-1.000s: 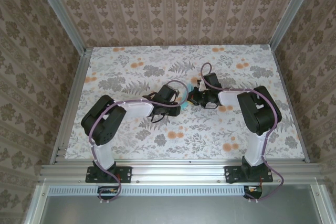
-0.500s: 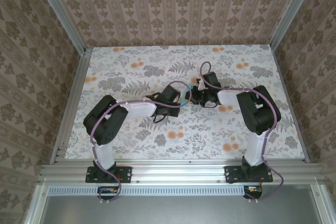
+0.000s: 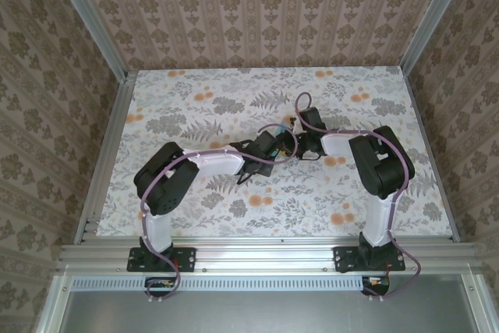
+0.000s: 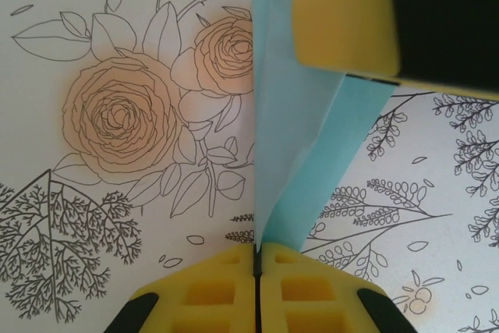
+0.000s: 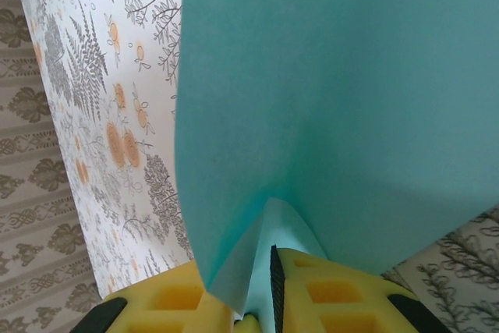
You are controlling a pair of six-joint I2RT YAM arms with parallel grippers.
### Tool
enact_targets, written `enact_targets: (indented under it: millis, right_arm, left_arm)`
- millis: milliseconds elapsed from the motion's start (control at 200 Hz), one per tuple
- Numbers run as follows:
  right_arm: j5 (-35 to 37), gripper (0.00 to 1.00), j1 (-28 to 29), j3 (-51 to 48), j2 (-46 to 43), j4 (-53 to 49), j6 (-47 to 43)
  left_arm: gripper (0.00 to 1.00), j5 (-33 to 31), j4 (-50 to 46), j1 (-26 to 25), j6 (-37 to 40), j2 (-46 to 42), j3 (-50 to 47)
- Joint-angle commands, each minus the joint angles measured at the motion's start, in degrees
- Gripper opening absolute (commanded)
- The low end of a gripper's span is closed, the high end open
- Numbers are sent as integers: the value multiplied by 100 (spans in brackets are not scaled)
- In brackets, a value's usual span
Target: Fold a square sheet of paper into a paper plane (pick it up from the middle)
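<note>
Mid-bench, the left claw (image 4: 257,259) is clamped tight on the lower edge of the thin turquoise-blue square sheet of paper (image 4: 300,146), which rises toward 12 o'clock. The right claw (image 5: 253,309) stands narrowly parted, the sheet's fold between its pads. Open grey-and-orange floral bench (image 3: 195,107) stretches toward 9, 12 and 3 o'clock

We reach both arms inward, elbows raised and forearms pointing at each other. Our left arm (image 3: 207,163) slants up to the right and our right arm (image 3: 347,146) runs leftward, so the grippers meet almost tip to tip. Our left gripper (image 4: 256,267) has its pads pressed flat together, pinching the blue paper (image 4: 288,154). Our right gripper (image 5: 263,298) shows a narrow gap between its pads with the paper running into it; whether it grips, we cannot tell.
</note>
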Motion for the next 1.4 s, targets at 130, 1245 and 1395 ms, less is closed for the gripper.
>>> enact_targets:
  millis: [130,1245,1395]
  right_arm:
    - [-63,20,102,-244,-13,546,404]
    - [-147,12,-77,-242,480,708,-516]
    - [-124,13,-103,-249,506,710,-500]
  left_arm:
    - [8,-156,-414,-68,101,231,56]
    - [40,3270,1203,1359,-995,-757,-863]
    - [38,3628,1460,1476,-1175,-503,-859]
